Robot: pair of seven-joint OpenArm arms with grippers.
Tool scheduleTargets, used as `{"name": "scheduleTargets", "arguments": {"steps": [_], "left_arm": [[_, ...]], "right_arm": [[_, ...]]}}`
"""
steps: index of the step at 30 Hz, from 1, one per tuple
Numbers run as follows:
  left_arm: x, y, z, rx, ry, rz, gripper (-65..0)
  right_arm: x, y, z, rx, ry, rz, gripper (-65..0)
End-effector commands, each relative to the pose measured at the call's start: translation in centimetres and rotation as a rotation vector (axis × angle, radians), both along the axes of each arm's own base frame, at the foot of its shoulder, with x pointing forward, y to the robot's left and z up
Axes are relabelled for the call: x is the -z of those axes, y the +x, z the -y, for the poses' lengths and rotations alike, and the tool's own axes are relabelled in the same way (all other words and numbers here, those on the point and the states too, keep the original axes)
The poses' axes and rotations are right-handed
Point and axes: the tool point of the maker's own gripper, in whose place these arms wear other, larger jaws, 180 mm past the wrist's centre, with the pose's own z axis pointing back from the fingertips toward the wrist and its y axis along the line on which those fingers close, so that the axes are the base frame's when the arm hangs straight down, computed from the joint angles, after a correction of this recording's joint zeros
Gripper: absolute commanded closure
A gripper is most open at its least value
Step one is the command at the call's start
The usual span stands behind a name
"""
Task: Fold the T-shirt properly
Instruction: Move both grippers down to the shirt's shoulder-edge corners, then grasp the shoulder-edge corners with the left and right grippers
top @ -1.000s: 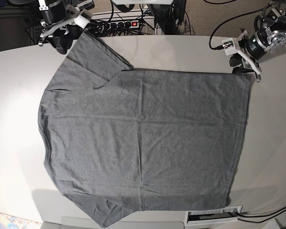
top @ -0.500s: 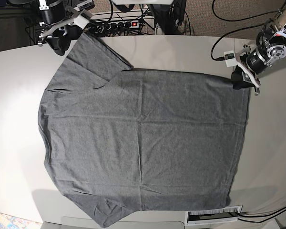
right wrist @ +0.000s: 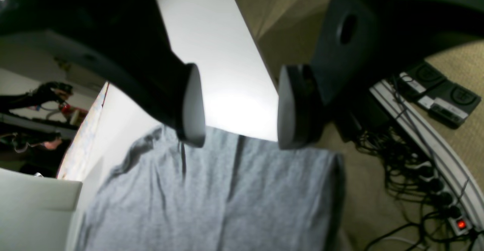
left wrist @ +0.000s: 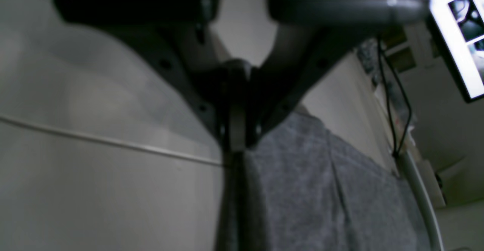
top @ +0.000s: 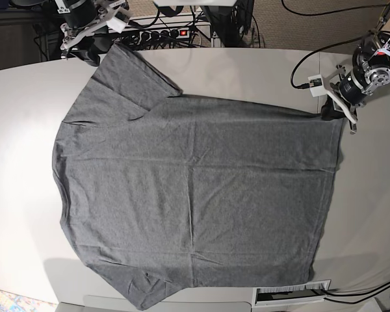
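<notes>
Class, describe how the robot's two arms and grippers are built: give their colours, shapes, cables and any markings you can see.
Both arms are black and silver metal with white bracket pieces. The left gripper has dark tapering fingers, and a black cable loops to a small white box beside it. The right gripper has broad black fingers ending in pale grey rounded pads. No markings can be read on either.

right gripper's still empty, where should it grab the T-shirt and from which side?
Grip the far sleeve's hem, the edge nearest the right gripper. Its fingers stand open, just beyond that edge. The T-shirt lies flat, so come in low from the table's far edge, probably sliding one finger under. The left gripper is already shut on the hem corner.
</notes>
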Motion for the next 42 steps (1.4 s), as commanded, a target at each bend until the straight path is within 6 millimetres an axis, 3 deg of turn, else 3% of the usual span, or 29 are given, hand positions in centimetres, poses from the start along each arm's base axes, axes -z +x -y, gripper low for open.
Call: {"name": "scheduleTargets", "arguments": {"steps": [1, 6, 10, 17, 23, 36, 38, 42], "left_arm": [[1.2, -2.3, -0.7, 0.008, 0.041, -0.098, 0.0], [0.8, -4.7, 1.7, 0.034, 0.006, -0.122, 0.0], [0.8, -5.6, 2.0, 0.026, 0.017, -0.136, 0.0], [0.9, -5.6, 2.0, 0.026, 0.016, -0.138, 0.0], [0.9, -5.6, 2.0, 0.026, 0.016, -0.138, 0.0], [0.8, -5.6, 2.1, 0.047, 0.026, -0.127, 0.0], [0.8, -5.6, 2.1, 0.047, 0.026, -0.127, 0.0], [0.9, -5.9, 2.0, 0.045, 0.028, -0.134, 0.0]], "right_arm": [[-0.6, 0.3, -0.5, -0.023, 0.017, 0.017, -31.7], [-0.1, 0.7, -1.5, -0.024, 0.089, -0.026, -31.7], [0.1, 1.6, -2.1, -0.023, 0.140, -0.051, -31.7], [0.6, 1.6, -2.0, -0.013, 0.143, -0.077, -31.7], [2.8, 0.1, -0.7, 0.011, 0.124, -0.168, -31.7], [5.0, 0.2, 0.7, 0.068, 0.127, -0.196, -31.5], [5.0, 0.1, 0.4, 0.069, 0.135, -0.197, -25.8], [5.0, -0.9, -0.1, 0.086, 0.109, -0.232, -0.8]]}}
